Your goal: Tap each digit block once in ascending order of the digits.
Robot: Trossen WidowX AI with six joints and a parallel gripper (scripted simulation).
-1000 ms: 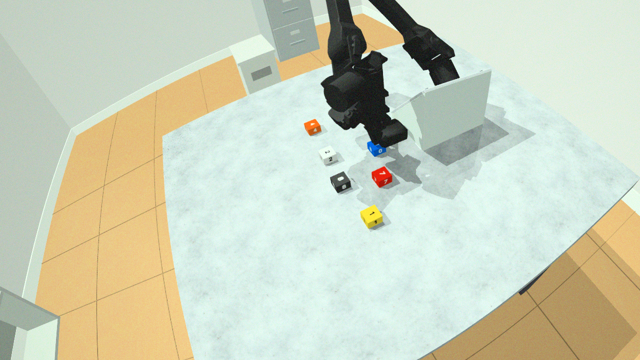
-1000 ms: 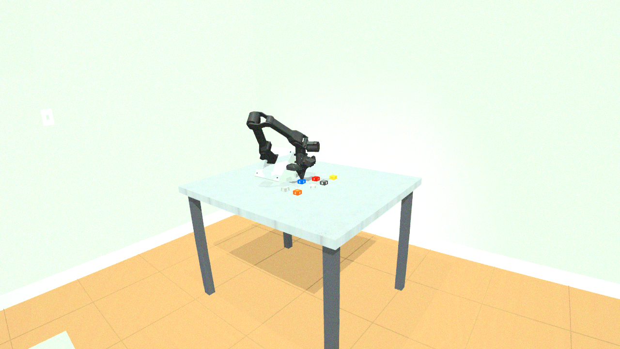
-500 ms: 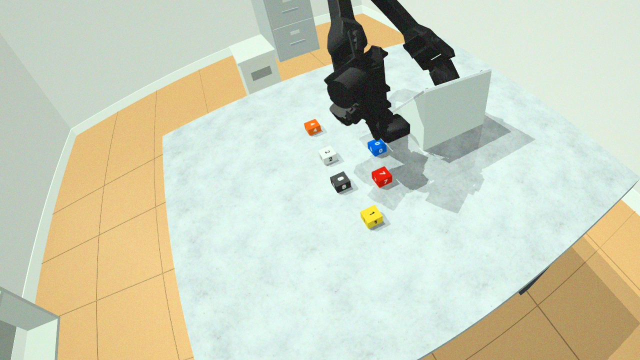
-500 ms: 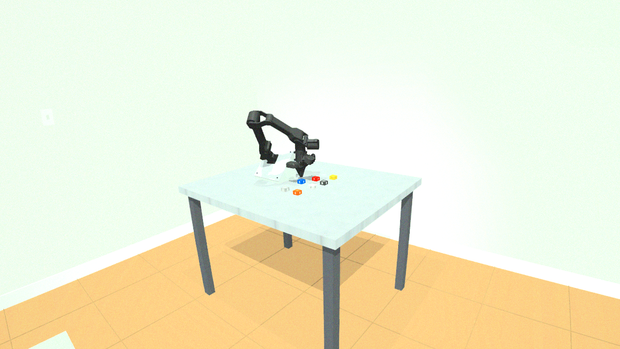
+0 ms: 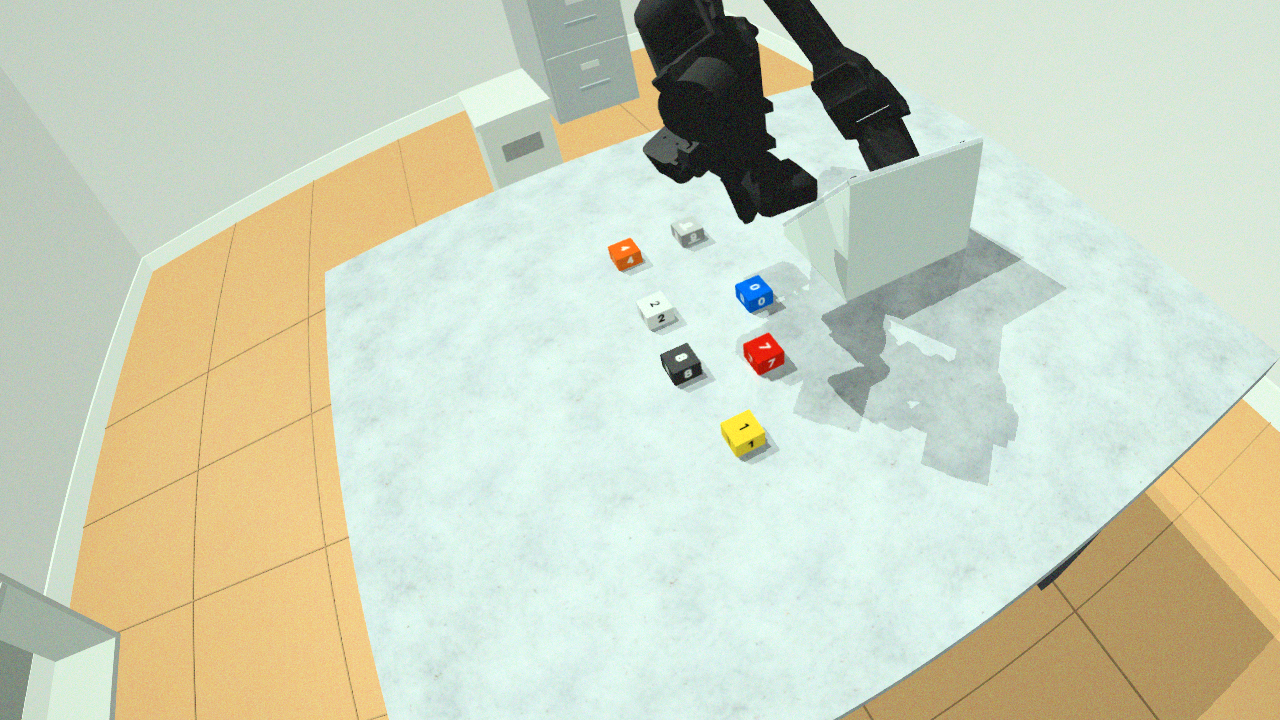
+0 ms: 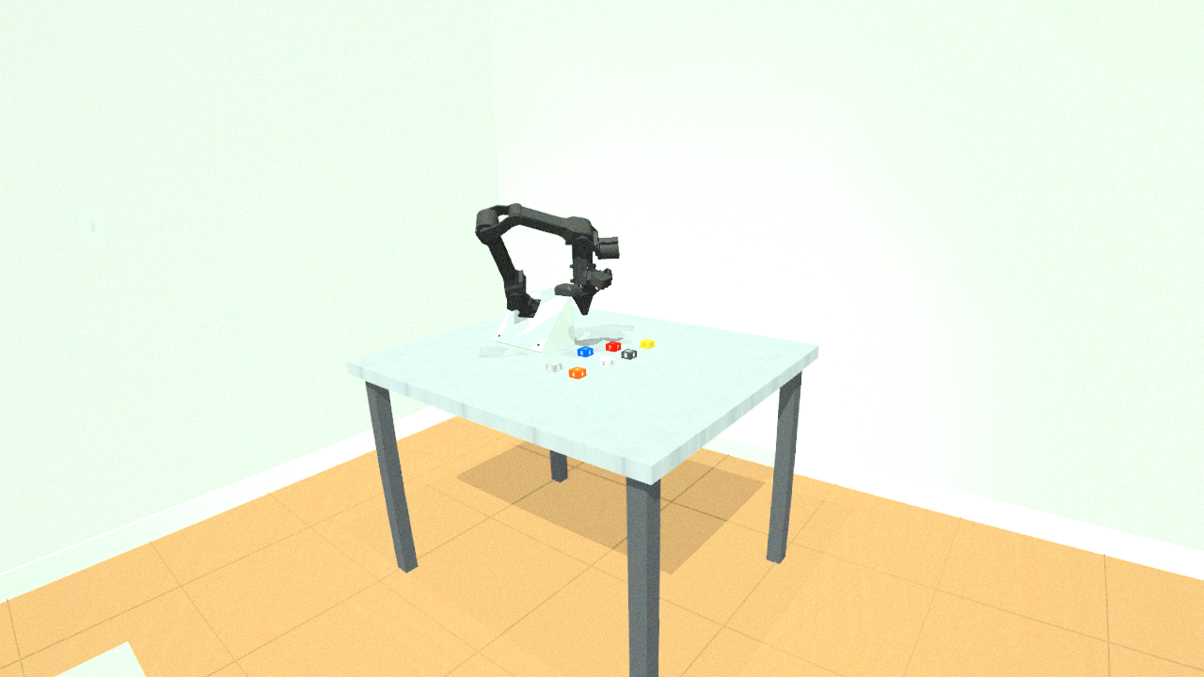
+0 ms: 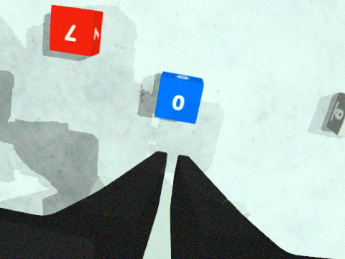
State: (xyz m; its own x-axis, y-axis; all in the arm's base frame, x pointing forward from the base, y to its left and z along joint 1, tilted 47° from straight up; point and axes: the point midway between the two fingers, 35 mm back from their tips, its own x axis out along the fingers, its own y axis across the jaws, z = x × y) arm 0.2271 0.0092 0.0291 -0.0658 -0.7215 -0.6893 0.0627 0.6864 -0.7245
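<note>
The fingers (image 5: pixel 748 218) (image 6: pixel 585 313) are pressed nearly together, holding nothing; they hang above the surface (image 5: pixel 537 537) (image 6: pixel 471 378) (image 7: pixel 269 180), near the blue block (image 5: pixel 754 293) (image 6: pixel 585 352) (image 7: pixel 179 98).

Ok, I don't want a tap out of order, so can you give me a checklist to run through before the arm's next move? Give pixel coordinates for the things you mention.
1. Gripper (image 5: pixel 747 217) (image 6: pixel 585 312) (image 7: pixel 171 164) shut, nothing between its tips: ok.
2. Gripper tips clear of the blue cube marked 0 (image 5: pixel 754 293) (image 6: pixel 585 352) (image 7: pixel 179 98): ok.
3. Blue cube's tap completed: cannot tell; these views do not show contact.
4. Yellow cube's (image 5: pixel 742 433) (image 6: pixel 647 343) digit readable: ok, it is 1, likely the next target after 0.
5. Pale grey cube's (image 5: pixel 688 233) (image 6: pixel 553 367) (image 7: pixel 336 114) digit certain: cannot tell; too faint.
6. Cubes standing apart from one another: ok.
</note>
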